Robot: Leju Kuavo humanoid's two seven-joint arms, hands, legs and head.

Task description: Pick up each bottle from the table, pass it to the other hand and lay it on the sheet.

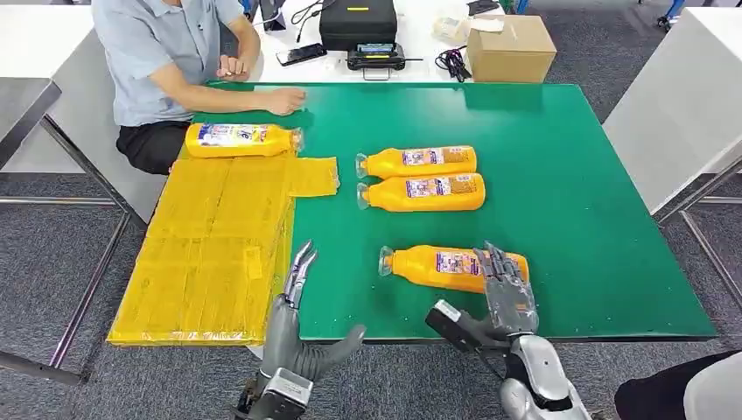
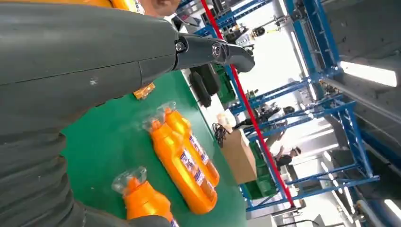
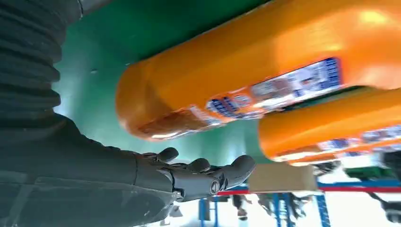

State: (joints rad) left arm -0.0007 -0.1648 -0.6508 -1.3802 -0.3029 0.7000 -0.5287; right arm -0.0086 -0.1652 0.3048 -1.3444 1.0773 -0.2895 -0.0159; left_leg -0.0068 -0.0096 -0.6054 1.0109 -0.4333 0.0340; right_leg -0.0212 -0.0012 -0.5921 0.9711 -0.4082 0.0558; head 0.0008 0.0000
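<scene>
In the head view the right hand (image 1: 505,284) sits nearest, fingers spread and holding nothing, draped above the base end of the closest bottle (image 1: 451,266) without gripping it; the left hand (image 1: 296,297) waits open beside the yellow sheet (image 1: 214,254), where one bottle (image 1: 241,140) already lies. The left wrist view shows two glossy orange bottles (image 2: 187,158) side by side beyond the thumb. In the right wrist view the smooth, rounded plastic bulges just past the fingertips (image 3: 236,170). Best to wrap the labelled middle squarely, since the slick surface may roll.
</scene>
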